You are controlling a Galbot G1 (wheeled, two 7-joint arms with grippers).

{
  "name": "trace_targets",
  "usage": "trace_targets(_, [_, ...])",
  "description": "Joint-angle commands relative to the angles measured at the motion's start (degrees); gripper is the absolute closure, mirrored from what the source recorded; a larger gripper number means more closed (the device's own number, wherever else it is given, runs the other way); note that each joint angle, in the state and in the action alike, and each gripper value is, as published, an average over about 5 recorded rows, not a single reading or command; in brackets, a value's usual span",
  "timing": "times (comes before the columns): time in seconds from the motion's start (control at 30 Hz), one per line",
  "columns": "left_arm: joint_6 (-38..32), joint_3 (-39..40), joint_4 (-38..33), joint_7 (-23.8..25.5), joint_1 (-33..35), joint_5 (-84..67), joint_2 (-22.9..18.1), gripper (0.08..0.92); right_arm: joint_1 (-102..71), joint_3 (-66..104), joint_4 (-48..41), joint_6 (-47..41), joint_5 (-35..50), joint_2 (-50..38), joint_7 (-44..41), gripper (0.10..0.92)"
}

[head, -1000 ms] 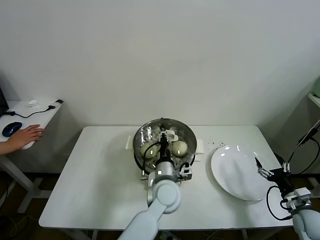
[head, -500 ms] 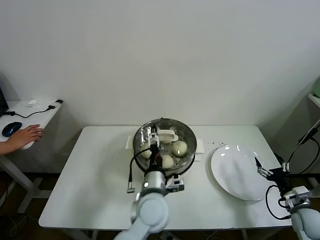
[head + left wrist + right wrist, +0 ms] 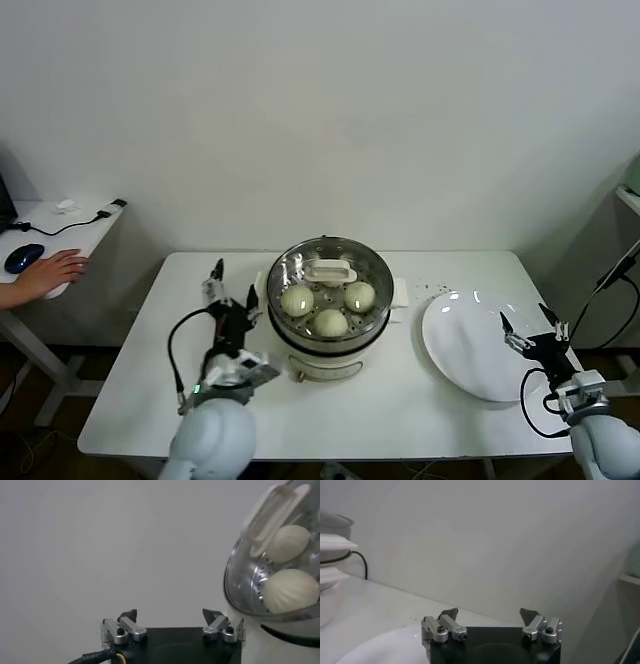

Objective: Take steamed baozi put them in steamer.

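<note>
Withdrawal is judged the step in hand: three steamed baozi (image 3: 330,322) sit on the perforated tray inside the steamer (image 3: 328,345), and the white plate (image 3: 470,345) near the table's right edge carries nothing. A fourth bun, if present, cannot be made out; a white handle sits on top of the clear lid covering the steamer. The left gripper (image 3: 232,296) stands just beside the steamer toward the table's left edge, fingers spread, holding nothing, clear of the rim. To finish well, it should lift away without brushing the pot wall. The right gripper (image 3: 529,331), spread and empty, is parked over the plate's right rim at the table's right edge.
</note>
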Motion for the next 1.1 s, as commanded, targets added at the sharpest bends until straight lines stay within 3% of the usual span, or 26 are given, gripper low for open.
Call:
trace_targets(0.03, [-30.6, -24.6, -3.5, -8.1, 15.0, -47.4, -3.4, 0.177, -1.0, -0.2, 3.1, 0.1, -0.9, 2.6, 0.8, 0.203])
trace_targets(0.33, [-39.3, -29.3, -0.5, -4.8, 22.2, -57.0, -6.2, 0.177, -3.6, 0.1, 5.4, 0.2, 0.2, 4.4, -0.5, 0.203])
trace_targets(1.1, [-42.7, -26.8, 0.4, -1.6, 26.1, -50.8, -9.0, 0.177, -4.3, 1.4, 5.4, -0.3, 3.8, 5.5, -2.4, 0.203])
